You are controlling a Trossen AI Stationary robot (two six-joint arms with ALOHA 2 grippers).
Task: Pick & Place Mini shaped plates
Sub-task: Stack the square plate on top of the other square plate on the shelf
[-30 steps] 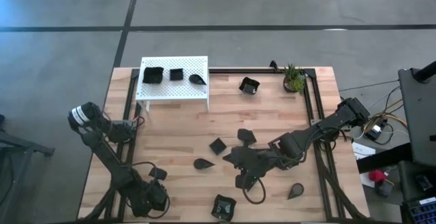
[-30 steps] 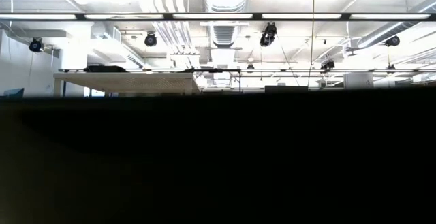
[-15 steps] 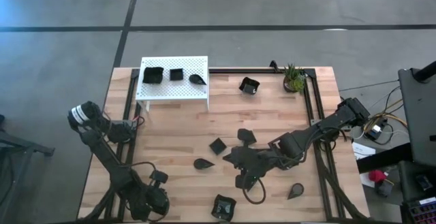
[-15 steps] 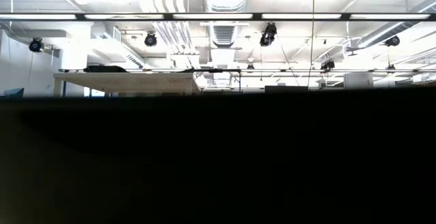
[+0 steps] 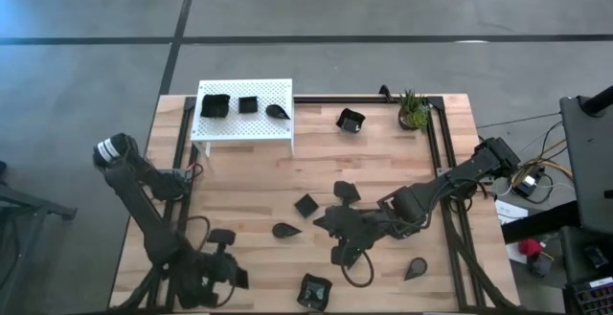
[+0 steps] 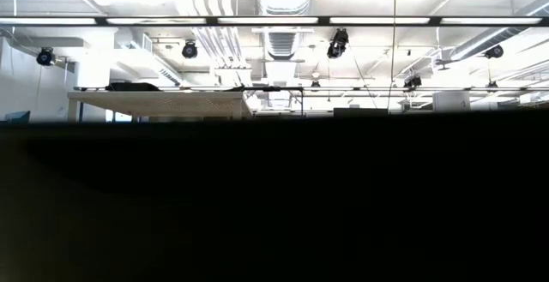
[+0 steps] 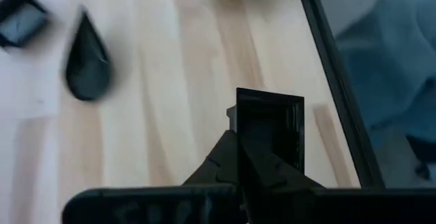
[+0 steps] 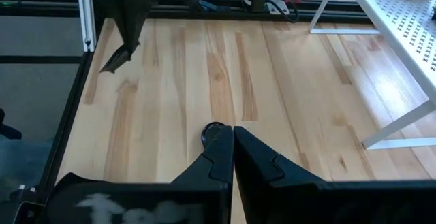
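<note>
The pale wooden worktop [image 5: 249,176] carried a white perforated metal platform [image 5: 244,119] at its far left corner, three glossy black plates on it. The left gripper [image 7: 238,157], over the near left corner, pinched a small square glossy black plate [image 7: 269,127] by its rim, clear of the wood. The right gripper [image 8: 233,137], fingers pressed together and empty, hung well above mid-worktop toward the near edge among scattered black plates. A black teardrop-shaped plate [image 5: 285,230] lay just left of it.
</note>
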